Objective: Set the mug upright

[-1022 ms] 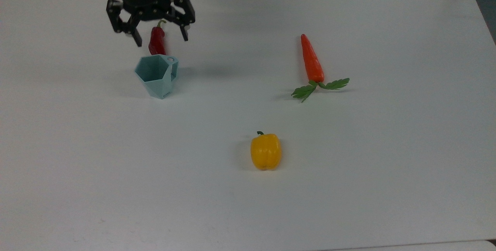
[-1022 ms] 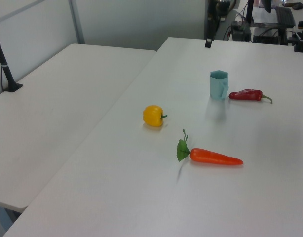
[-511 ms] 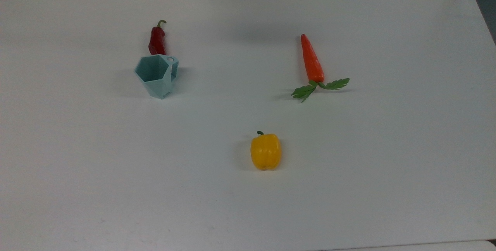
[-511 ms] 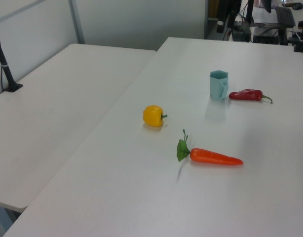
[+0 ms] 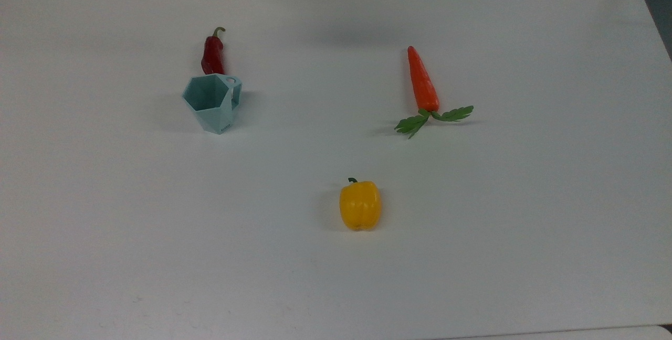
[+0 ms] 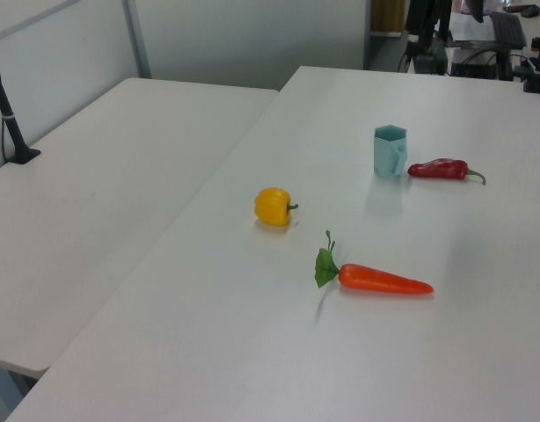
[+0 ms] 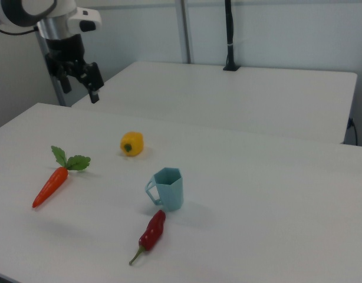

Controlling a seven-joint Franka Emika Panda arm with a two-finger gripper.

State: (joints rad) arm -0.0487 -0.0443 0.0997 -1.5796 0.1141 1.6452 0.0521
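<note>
The pale blue-teal faceted mug (image 5: 211,104) stands upright on its narrow base on the white table (image 5: 472,235), hexagonal rim facing up. Its small angular handle points to the top view's right. The same mug (image 6: 390,152) stands beside the chili in the left view, and in the right view the mug (image 7: 168,189) has its handle on the right view's left. My gripper (image 7: 79,92) hangs high in the right view's upper left, far from the mug, open with nothing between its fingers.
A red chili pepper (image 5: 212,52) lies just behind the mug in the top view. A carrot (image 5: 422,82) with green leaves lies at the top view's right, and a yellow bell pepper (image 5: 359,205) sits nearer the front. A second white table (image 6: 94,202) adjoins.
The gripper, open above the chili and mug a second ago, has left the top view. The mug and vegetables have not moved.
</note>
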